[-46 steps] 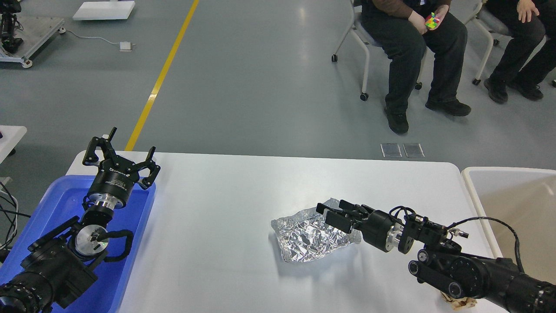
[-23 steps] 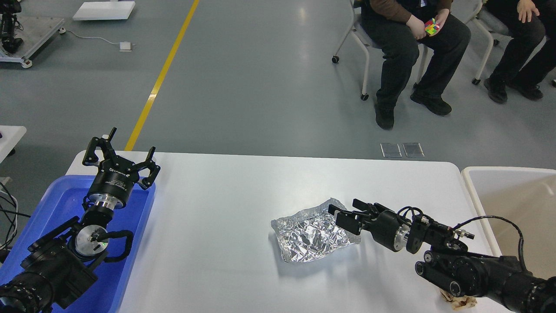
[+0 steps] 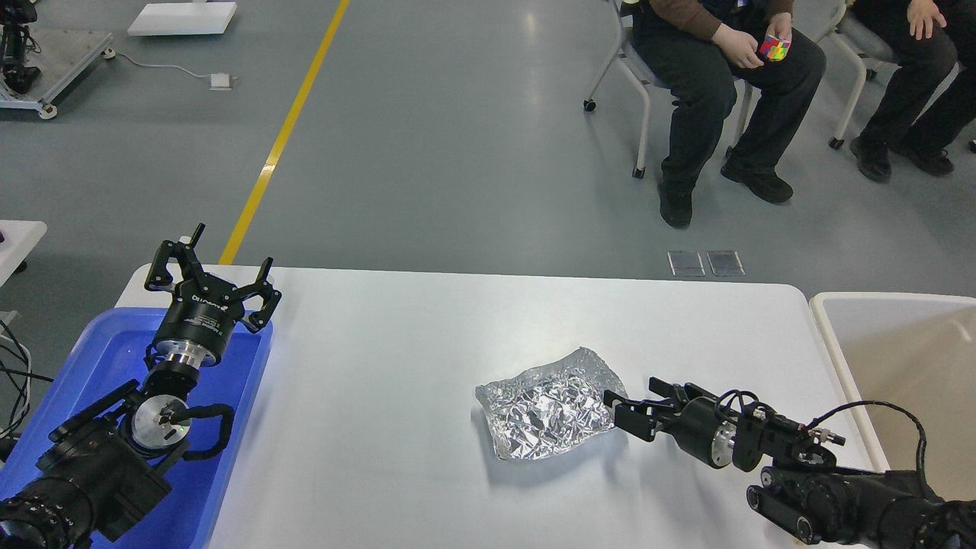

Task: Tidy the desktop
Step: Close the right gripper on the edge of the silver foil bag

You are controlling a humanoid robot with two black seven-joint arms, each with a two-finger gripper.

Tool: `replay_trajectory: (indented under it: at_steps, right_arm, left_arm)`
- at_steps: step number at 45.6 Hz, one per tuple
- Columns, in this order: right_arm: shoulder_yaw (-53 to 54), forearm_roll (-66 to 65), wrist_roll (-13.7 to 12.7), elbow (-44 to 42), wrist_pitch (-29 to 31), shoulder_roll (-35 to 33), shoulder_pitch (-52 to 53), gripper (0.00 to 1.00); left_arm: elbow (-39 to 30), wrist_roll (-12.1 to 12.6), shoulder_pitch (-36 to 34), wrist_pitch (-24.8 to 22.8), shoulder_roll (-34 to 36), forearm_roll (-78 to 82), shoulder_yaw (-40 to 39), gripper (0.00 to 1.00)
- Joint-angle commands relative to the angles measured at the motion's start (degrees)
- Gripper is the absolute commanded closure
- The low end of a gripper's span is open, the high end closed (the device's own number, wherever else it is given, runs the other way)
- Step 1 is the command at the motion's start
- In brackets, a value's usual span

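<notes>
The left gripper (image 3: 210, 271) hangs with fingers spread, empty, over the blue tray (image 3: 91, 358) at the left edge of the desktop (image 3: 381, 427). Right of the desktop's middle lies crumpled foil (image 3: 545, 412): likely light, soft and easily crushed, best pinched at its right edge. The right gripper (image 3: 621, 408) sits at that edge; its fingers are open, not gripping the foil. The beige bin (image 3: 831, 335) is cut off.
</notes>
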Motion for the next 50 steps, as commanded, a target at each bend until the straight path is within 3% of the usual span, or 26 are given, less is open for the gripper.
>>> replay_trajectory:
  at_steps: [1, 22, 42, 47, 50]
  right_arm:
    - [-0.56, 1.88, 0.0, -0.92, -1.16, 1.14, -0.34, 0.02]
    - [-0.74, 1.88, 0.0, -0.48, -1.96, 2.81, -0.34, 0.07]
    - [-0.83, 1.96, -0.17, -2.24, -1.52, 3.86, -0.07, 0.19]
    - [-0.91, 1.88, -0.09, -2.77, -1.6, 3.86, 0.01, 0.29]
    - [-1.0, 1.88, -0.17, -2.86, -1.6, 3.77, 0.01, 0.48]
  left_arm:
    - [0.0, 0.0, 0.0, 0.0, 0.0, 0.0, 0.0, 0.0]
    - [0.0, 0.0, 0.0, 0.0, 0.0, 0.0, 0.0, 0.0]
    - [0.0, 0.0, 0.0, 0.0, 0.0, 0.0, 0.0, 0.0]
    - [0.0, 0.0, 0.0, 0.0, 0.0, 0.0, 0.0, 0.0]
    - [0.0, 0.0, 0.0, 0.0, 0.0, 0.0, 0.0, 0.0]
